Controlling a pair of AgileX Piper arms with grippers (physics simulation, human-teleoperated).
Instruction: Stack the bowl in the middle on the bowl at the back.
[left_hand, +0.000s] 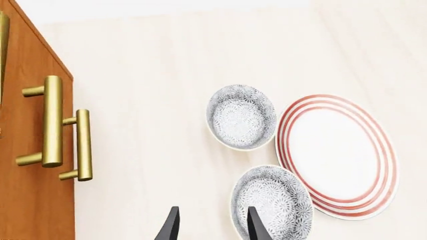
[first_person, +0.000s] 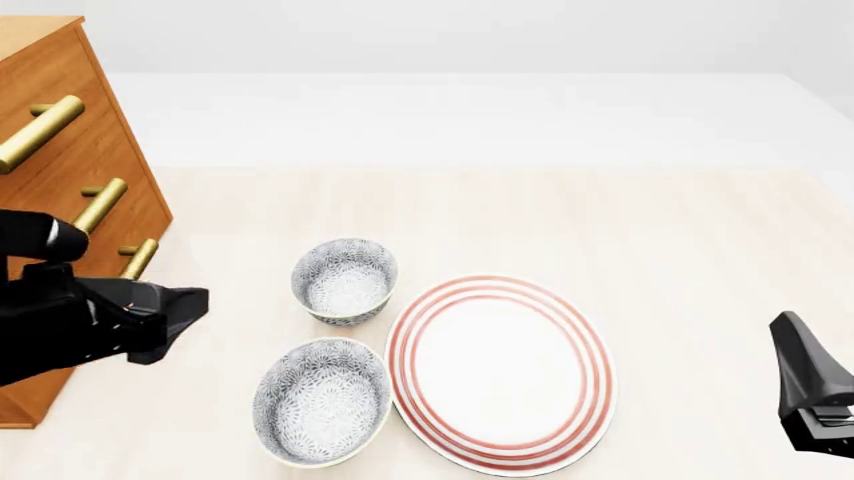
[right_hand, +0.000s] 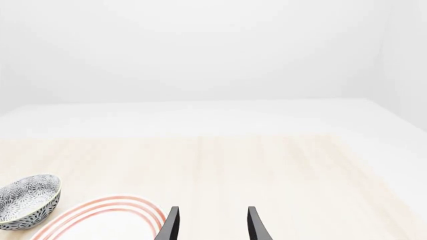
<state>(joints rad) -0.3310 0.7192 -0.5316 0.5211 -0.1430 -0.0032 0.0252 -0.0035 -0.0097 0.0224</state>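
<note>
Both grippers empty, bowls untouched

Left gripper (left_hand: 212, 227), jaws parted, hovers left of the near middle bowl (first_person: 323, 401); back bowl (first_person: 346, 279) beyond it. The crowding plate (first_person: 503, 371) risks a knock. Right gripper (right_hand: 212, 225) idles parted.

Both grippers, left (left_hand: 210, 227) and right (right_hand: 210, 225), apparently hover with jaws parted, empty.

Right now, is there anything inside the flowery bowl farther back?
No. The round white bowl with grey-blue flowers at the back holds nothing; its patterned bottom shows. What lies under it is covered.
</note>
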